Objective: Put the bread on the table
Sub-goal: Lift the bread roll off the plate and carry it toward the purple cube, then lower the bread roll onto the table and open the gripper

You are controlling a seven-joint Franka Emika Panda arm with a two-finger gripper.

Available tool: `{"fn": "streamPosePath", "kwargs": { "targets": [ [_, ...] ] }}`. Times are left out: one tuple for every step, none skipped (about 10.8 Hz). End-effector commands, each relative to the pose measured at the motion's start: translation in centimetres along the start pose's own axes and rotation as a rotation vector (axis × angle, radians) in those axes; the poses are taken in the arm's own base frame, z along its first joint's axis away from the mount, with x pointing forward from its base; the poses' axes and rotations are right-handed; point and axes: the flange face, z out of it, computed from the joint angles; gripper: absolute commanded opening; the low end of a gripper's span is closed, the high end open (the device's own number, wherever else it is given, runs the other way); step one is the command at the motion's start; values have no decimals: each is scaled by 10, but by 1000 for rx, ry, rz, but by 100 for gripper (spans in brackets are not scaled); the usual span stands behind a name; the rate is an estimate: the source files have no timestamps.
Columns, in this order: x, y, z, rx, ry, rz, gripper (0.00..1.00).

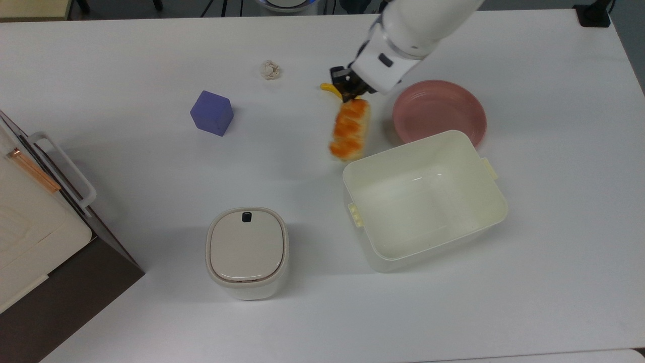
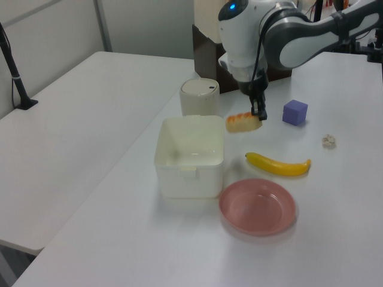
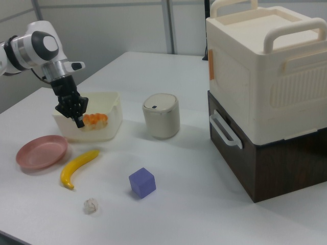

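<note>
The claw grips one end of the bread, which hangs clear above the table.

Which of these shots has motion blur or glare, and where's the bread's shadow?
Top view: the bread held in the pincer is smeared by motion blur, and a glint sits on the bin floor. Left view: the bread is soft too. No bread shadow can be picked out; the soft shadows lie beside the bin and plate.

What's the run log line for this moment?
phase: carry | gripper: shut on bread | bread: airborne, off pink plate | table: not reached
</note>
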Motion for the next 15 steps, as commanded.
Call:
{"fn": "streamPosePath", "kwargs": {
  "targets": [
    [-24,39,4,6,-56,-19,0],
    [-23,50,12,12,-70,-32,0],
    [-23,64,22,15,-89,-17,0],
    [-22,74,33,13,-101,-13,0],
    [-21,83,40,19,-112,-20,0],
    [-19,91,59,25,-139,-22,0],
    [-14,95,70,29,-139,-19,0],
    [-11,99,78,32,-145,-14,0],
    [-5,101,98,33,-168,-16,0],
    [5,97,115,23,-161,-23,0],
    [13,91,132,17,-164,-12,0],
    [16,89,138,3,-166,-3,0],
    [16,87,141,-1,-171,-4,0],
    [16,87,140,-1,-171,-3,15],
    [16,87,141,-2,-173,-4,63]
  ]
}}
